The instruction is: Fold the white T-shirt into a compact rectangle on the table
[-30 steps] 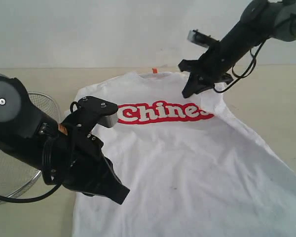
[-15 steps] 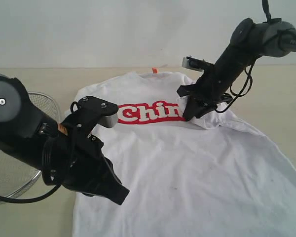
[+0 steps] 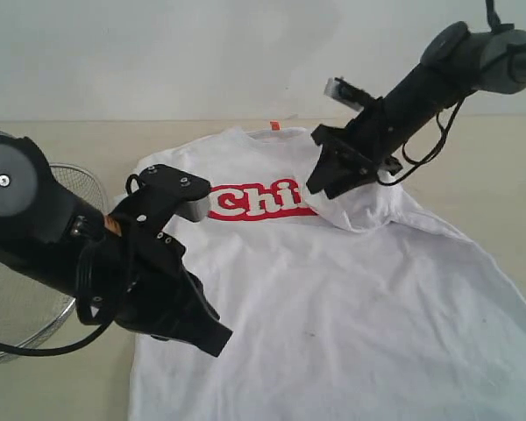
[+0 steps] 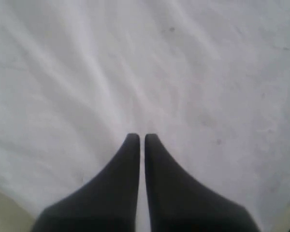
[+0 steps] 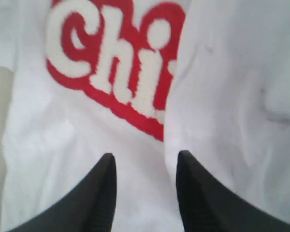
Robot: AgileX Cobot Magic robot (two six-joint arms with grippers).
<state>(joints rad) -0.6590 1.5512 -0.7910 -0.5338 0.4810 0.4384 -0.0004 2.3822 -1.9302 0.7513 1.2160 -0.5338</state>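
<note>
The white T-shirt (image 3: 333, 298) lies face up on the beige table (image 3: 491, 175), with its orange collar tag (image 3: 274, 124) at the far end. Its right sleeve is folded inward as a flap (image 3: 368, 206) over the red band (image 3: 245, 200), so only "Chi" shows. My right gripper (image 3: 320, 186) hovers open at the flap's edge. In the right wrist view that gripper (image 5: 146, 155) straddles the fold line of the flap (image 5: 232, 96) beside the lettering (image 5: 111, 72), gripping nothing. My left gripper (image 3: 215, 338) is shut just over the shirt's lower left part. In the left wrist view that gripper (image 4: 141, 137) has only plain cloth (image 4: 135, 72) beneath.
A round wire-mesh basket (image 3: 81, 180) stands at the left, mostly hidden behind my left arm (image 3: 35, 228). Bare tabletop shows beyond the collar and to the right of the shirt. A pale wall closes the far side.
The right gripper carried the right sleeve inward across the chest, hiding more letters, and its fingers now stand apart. The left arm barely shifted.
</note>
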